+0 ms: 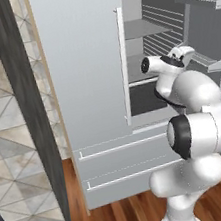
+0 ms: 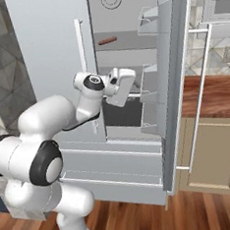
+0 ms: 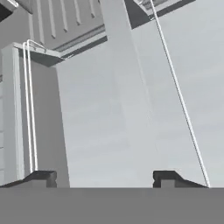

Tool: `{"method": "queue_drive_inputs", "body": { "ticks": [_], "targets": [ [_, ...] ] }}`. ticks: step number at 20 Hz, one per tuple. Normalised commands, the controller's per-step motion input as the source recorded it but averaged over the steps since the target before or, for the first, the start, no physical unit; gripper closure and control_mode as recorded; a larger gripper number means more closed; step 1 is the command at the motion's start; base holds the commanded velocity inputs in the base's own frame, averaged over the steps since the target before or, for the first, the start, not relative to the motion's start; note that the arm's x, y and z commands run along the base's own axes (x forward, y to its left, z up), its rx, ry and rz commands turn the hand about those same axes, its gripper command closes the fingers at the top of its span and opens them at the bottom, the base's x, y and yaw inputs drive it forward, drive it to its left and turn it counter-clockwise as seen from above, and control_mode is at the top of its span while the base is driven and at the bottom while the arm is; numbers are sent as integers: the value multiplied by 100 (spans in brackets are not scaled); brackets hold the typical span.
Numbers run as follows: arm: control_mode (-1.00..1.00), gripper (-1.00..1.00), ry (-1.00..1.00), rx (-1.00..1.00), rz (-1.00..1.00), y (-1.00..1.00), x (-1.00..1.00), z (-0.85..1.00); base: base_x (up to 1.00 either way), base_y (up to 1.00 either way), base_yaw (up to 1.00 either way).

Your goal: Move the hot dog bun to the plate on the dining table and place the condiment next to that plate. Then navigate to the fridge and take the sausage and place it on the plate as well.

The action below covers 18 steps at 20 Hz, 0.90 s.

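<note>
A wood floor (image 2: 204, 212) runs under a grey fridge (image 1: 86, 86) whose right door (image 2: 171, 82) stands swung open, wire door bins (image 2: 145, 20) on its inside. The gripper (image 3: 105, 179) sits at the opening at mid height, its two dark tips spread apart with nothing between them. Above it and a little to its left, the sausage (image 2: 107, 40) lies on an upper shelf (image 2: 118, 45). The fridge's closed left door, with its long handle (image 2: 81, 60), stands just beside the hand. A wooden cabinet (image 2: 214, 152) lies beyond the open door. The robot's own arm leaves most of the fridge's lower interior in view.
</note>
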Motion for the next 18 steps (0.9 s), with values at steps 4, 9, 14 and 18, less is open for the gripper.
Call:
{"method": "queue_drive_inputs", "body": {
  "ticks": [4, 9, 14, 18],
  "targets": [
    [-100, -100, -21, 1, 5, 61, -88, 41, 0, 0, 0],
    [-100, -100, -5, 11, 16, 100, -64, 35, 0, 0, 0],
    [-100, -100, 0, 32, 16, 99, -37, 55, 0, 0, 0],
    [-100, -100, 0, 44, 16, 83, -41, 51, 0, 0, 0]
  ]
}}
